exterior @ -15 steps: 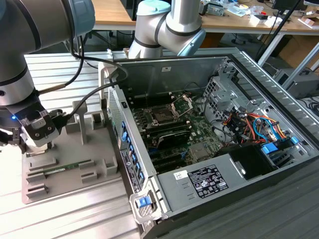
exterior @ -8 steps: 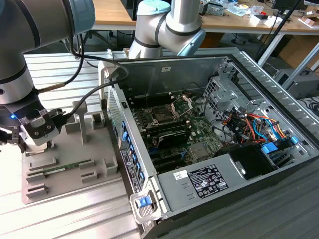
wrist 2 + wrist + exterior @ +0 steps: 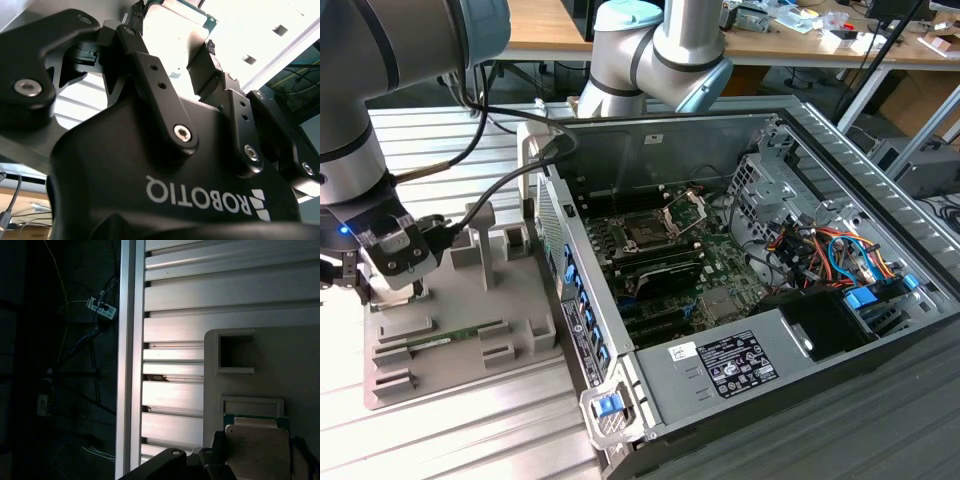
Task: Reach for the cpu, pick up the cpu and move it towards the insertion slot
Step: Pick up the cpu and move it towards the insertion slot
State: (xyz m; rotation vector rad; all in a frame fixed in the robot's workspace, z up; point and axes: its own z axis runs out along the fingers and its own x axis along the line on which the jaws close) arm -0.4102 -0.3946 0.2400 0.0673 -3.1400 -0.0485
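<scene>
gripper (image 3: 170, 47) clamped on cpu (image 3: 257, 450); over grey tray (image 3: 470, 350); insertion slot (image 3: 645, 233) well apart

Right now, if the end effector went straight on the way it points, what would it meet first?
The cpu, lying directly ahead of the end effector on the grey tray. Whether they already touch is unclear.

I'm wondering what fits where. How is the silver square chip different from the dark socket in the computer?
The flat silvery square cpu is pale; the metal-framed insertion slot is dark. The cpu is at the grey plastic tray; the slot sits inside the open metal computer case. Both are square.
</scene>
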